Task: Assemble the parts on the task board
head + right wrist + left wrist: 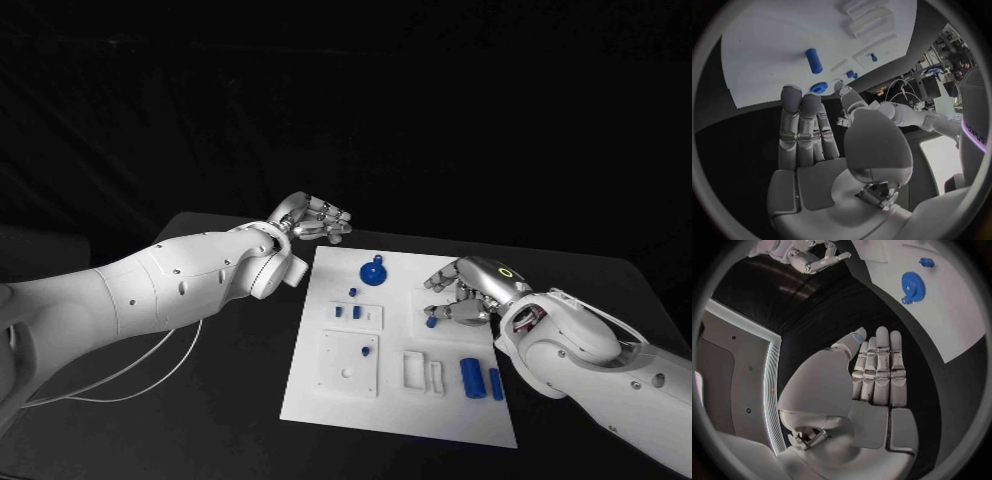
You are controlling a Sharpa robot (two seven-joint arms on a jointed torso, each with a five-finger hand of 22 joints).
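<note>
Your left hand (pixel 309 219): fingers loosely apart, empty, at the task board's (pixel 325 395) far-left corner | right hand (pixel 464 290): fingers together, empty, over its right edge | board on black counter (pixel 216 420) carries blue gear (pixel 374 272), pegs (pixel 348 312), cylinder (pixel 472 377).

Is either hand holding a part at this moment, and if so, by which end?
Nothing is held. The left hand and the right hand both show empty fingers, the left's off the task board, the right's over it.
</note>
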